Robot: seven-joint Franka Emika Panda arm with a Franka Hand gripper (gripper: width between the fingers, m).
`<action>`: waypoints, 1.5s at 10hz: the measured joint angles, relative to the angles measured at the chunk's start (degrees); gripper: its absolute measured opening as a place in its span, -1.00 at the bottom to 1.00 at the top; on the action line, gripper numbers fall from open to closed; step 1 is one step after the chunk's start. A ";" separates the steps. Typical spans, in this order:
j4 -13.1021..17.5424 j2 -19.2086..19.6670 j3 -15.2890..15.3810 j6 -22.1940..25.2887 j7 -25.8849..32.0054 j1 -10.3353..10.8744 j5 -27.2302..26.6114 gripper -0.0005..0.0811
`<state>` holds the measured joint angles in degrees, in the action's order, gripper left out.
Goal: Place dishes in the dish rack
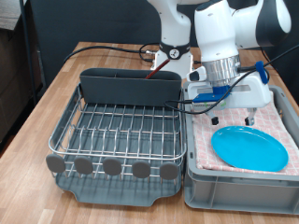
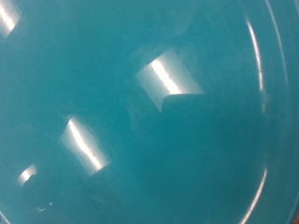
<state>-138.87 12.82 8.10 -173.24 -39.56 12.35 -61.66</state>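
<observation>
**Rack has no dishes on its grid, plate not yet moved**

The dish rack sits on the left of the exterior view, and its wire grid shows nothing on it. The grey caddy along its far side shows a dark red handle, likely a spoon's, sticking out. The blue plate lies flat in the grey bin on the right, on the pink checked towel. The gripper hangs just above the plate's far edge; thin white fingers point down near it. The jaws are open, and they do not touch the plate. The wrist view is filled with the plate's glossy blue surface, very close. No cup is visible. Judging from this, only the spoon is placed; the rest of the work is left.
</observation>
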 joint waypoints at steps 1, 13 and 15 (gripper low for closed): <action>0.34 0.35 -0.03 0.00 0.00 -0.01 0.00 0.98; 3.03 2.64 -1.49 2.21 -0.01 0.02 1.32 0.98; 3.55 3.10 -1.44 2.21 -0.01 0.11 1.32 0.98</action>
<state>-135.31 15.92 6.66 -171.03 -39.57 12.46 -60.34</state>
